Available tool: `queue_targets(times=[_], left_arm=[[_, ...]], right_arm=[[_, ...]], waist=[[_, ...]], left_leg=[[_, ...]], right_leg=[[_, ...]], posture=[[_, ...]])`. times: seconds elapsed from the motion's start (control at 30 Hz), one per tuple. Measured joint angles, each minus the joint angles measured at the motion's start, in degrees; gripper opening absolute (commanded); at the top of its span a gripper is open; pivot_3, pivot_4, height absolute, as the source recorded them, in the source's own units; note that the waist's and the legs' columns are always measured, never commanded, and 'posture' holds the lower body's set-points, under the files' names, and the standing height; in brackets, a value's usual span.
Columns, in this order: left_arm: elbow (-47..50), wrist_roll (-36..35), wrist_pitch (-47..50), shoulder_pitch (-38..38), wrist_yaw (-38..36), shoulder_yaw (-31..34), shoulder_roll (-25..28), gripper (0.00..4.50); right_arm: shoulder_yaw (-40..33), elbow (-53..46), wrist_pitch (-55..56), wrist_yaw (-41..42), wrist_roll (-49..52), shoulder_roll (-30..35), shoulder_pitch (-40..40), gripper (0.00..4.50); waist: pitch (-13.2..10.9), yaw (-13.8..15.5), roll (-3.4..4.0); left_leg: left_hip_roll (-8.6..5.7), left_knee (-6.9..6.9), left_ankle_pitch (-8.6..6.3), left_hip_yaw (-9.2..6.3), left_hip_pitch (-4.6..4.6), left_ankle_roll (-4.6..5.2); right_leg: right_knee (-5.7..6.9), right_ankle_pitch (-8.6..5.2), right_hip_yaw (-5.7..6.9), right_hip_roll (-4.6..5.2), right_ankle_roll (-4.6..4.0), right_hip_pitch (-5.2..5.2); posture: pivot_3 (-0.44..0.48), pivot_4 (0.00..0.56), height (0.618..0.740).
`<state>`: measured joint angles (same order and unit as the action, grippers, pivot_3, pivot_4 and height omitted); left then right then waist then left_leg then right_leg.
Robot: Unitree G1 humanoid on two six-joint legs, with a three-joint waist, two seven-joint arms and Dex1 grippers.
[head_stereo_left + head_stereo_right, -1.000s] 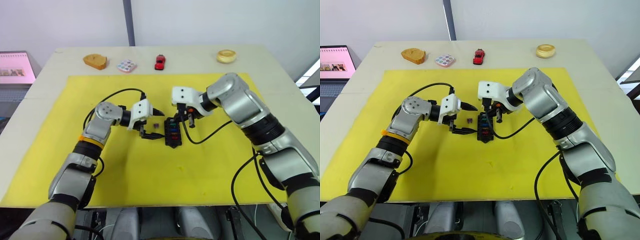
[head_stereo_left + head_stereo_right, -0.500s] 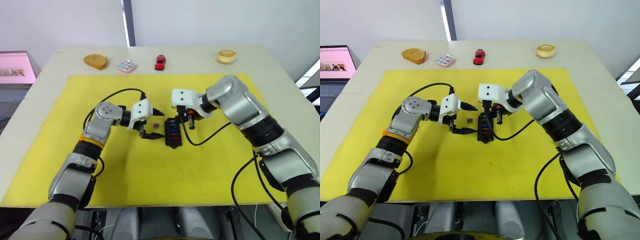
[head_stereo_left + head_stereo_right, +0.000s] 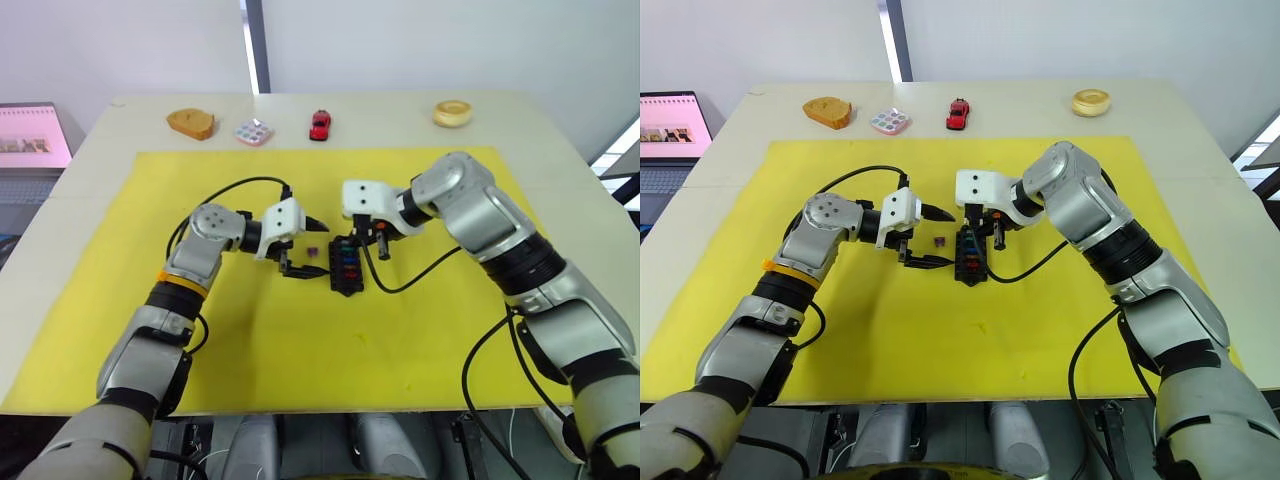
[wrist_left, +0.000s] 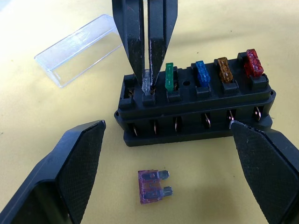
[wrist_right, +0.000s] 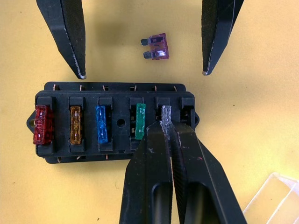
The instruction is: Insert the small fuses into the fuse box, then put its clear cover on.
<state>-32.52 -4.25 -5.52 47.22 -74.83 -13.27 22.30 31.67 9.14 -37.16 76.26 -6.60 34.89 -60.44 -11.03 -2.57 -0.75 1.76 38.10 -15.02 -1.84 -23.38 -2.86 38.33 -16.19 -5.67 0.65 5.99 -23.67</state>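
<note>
The black fuse box [image 3: 346, 268] lies mid-mat with red [image 4: 253, 63], brown [image 4: 223, 70], blue [image 4: 202, 73] and green [image 4: 169, 77] small fuses standing in one row. My right gripper [image 5: 167, 126] is shut on a grey fuse [image 5: 166, 113] that stands in the last slot but one of that row. My left gripper [image 3: 310, 248] is open beside the box, its fingers [image 4: 74, 168] either side of a purple fuse [image 4: 152, 186] lying flat on the mat. The clear cover [image 4: 79, 49] rests on the mat just beyond the box.
The yellow mat [image 3: 200, 330] covers most of the table. Along the far edge sit a bread slice [image 3: 190, 123], a multicoloured tile [image 3: 253, 132], a red toy car [image 3: 320, 124] and a tan ring [image 3: 453, 112]. A laptop screen [image 3: 30, 135] stands off the table's left.
</note>
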Motion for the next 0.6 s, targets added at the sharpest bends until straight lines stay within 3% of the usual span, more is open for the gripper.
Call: queue_targets(times=[0.07,0.17,0.6], left_arm=[[0.0,0.0,0.0,0.0,0.0,0.0,0.0,4.5],[0.0,0.0,-0.01,0.0,0.0,0.0,0.0,4.5],[0.0,0.0,-0.03,0.0,0.0,0.0,0.0,4.5]], right_arm=[[-0.05,-0.03,-0.05,0.02,0.0,0.0,0.0,0.02],[-0.1,-0.08,-0.12,0.04,0.02,0.0,0.02,0.95],[-0.53,-0.39,-0.79,-0.08,0.09,-0.01,0.01,0.95]], waist=[[0.0,0.0,0.0],[0.0,0.0,0.0],[0.0,0.0,0.0]], left_leg=[[0.0,0.0,0.0,0.0,0.0,0.0],[0.0,0.0,0.0,0.0,0.0,0.0],[0.0,0.0,0.0,0.0,-0.01,0.0]], right_leg=[[0.0,0.0,0.0,0.0,0.0,0.0],[0.0,0.0,0.0,0.0,0.0,0.0],[0.0,0.0,0.0,0.0,0.0,-0.01]], posture=[[0.0,0.15,0.74],[0.0,0.15,0.74],[0.0,0.15,0.74]])
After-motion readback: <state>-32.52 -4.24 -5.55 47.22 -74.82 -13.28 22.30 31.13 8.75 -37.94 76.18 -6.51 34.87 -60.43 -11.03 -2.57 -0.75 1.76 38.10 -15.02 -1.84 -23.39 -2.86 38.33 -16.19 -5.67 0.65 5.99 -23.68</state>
